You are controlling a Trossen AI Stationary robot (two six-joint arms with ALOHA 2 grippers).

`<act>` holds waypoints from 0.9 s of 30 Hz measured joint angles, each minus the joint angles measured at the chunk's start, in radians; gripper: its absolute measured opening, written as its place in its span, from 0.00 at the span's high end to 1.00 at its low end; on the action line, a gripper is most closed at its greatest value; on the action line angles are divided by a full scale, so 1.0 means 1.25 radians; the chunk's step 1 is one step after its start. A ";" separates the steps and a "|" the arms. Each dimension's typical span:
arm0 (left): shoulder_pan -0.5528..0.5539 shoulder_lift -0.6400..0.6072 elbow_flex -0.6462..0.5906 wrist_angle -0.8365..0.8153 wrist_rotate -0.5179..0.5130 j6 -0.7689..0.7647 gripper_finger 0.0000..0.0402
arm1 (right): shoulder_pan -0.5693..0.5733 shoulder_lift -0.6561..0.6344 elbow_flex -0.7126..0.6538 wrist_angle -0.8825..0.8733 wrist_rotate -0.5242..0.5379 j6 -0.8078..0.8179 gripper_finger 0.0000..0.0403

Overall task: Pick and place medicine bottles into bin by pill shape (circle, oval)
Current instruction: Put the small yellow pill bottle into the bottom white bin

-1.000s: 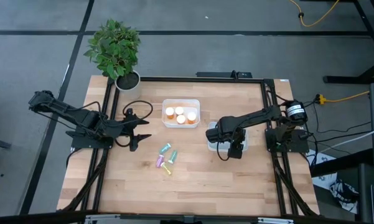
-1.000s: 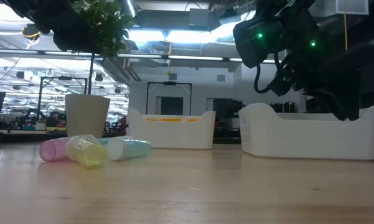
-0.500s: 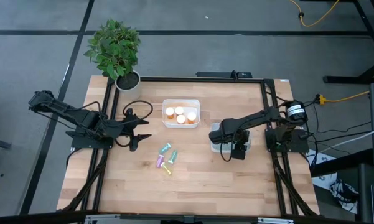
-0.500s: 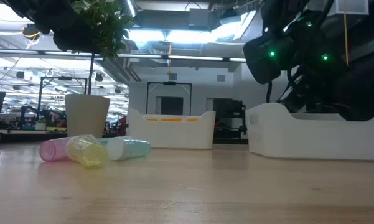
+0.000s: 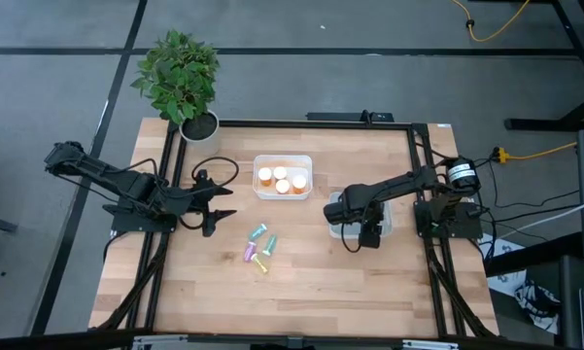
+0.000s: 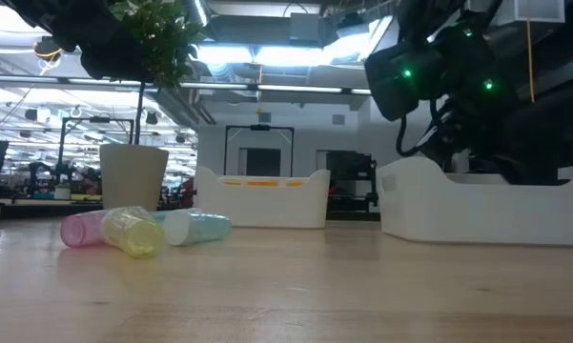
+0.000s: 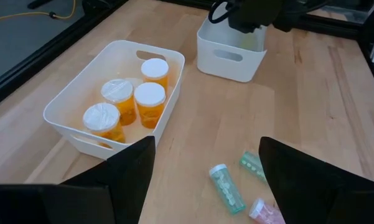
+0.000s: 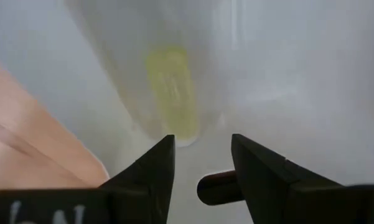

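- Four orange bottles (image 7: 150, 102) stand sorted in the far bin (image 7: 74, 93); four pastel bottles (image 5: 260, 248) lie loose on the surface (image 5: 301, 282), so about half remains.
- Right claw (image 8: 202, 177), partly parted, hangs in the near bin (image 7: 227, 53) over a blurred yellowish bottle (image 8: 171, 93), apparently not gripped.
- Left claw (image 7: 202, 171) waits wide, empty.
- Pill shapes are unreadable.

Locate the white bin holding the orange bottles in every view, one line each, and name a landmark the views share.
High view: bin at table centre, toward the far edge.
Low view: bin mid-picture, behind the pastel bottles.
Left wrist view: bin at left.
Right wrist view: not in it.
Shared landmark: the second white bin under the right hand.
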 joint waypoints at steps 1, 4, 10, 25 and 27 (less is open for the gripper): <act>0.000 0.000 0.000 0.000 0.000 0.000 0.30 | 0.000 0.000 0.004 0.002 0.000 -0.005 0.60; 0.000 0.000 0.000 0.000 0.000 0.000 0.30 | 0.000 0.000 0.012 0.003 0.000 -0.020 0.60; 0.000 0.000 0.000 0.000 0.001 0.000 0.30 | 0.000 0.000 0.013 0.007 -0.007 -0.018 0.60; 0.000 0.000 0.000 0.006 -0.005 0.000 0.30 | -0.001 -0.002 -0.093 0.113 -0.045 -0.061 0.60; 0.000 0.000 0.000 0.007 -0.011 0.000 0.30 | -0.002 -0.002 -0.111 0.149 -0.046 -0.072 0.60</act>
